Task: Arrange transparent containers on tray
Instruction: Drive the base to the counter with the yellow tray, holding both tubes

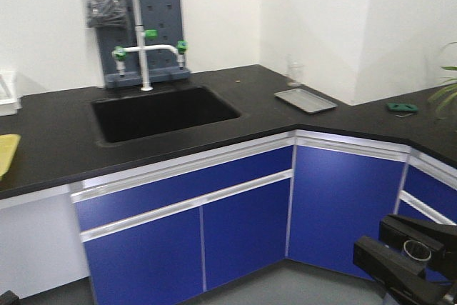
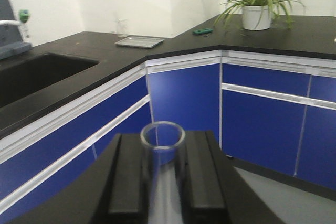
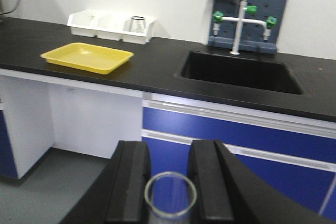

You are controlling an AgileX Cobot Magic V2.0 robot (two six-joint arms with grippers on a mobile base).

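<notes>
Your left claw [image 2: 163,142] is pinching a glass tube [image 2: 163,182]. In the left wrist view the tube sits at bottom centre, with the two black fingers [image 2: 126,177] pressed against it from either side and its round rimmed mouth near their tips. Past the claw, the black bench [image 2: 294,35] turns a corner above blue cabinet doors [image 2: 184,98]. A metal tray [image 2: 139,41] lies flat on the bench in the upper left of that frame. A green object [image 2: 202,31] lies further right, and a potted plant [image 2: 256,17] stands at upper right.

Your right claw [image 3: 168,150] is likewise clamped on a second tube [image 3: 170,198], whose open mouth shows at the bottom centre of the right wrist view, touching both fingers. Beyond it, a yellow tray [image 3: 86,57] rests on the bench at left. White bins [image 3: 110,26] stand behind the tray against the wall, and one of them holds a clear beaker [image 3: 137,24]. The sink [image 3: 239,72] and its tap [image 3: 239,19] are at upper right.

In the front view the right claw sits at lower right, down in front of the cabinets and well apart from the metal tray in the bench corner. A clear glass [image 1: 294,71] stands just behind that tray, near the wall. Neither tube is on a tray.
</notes>
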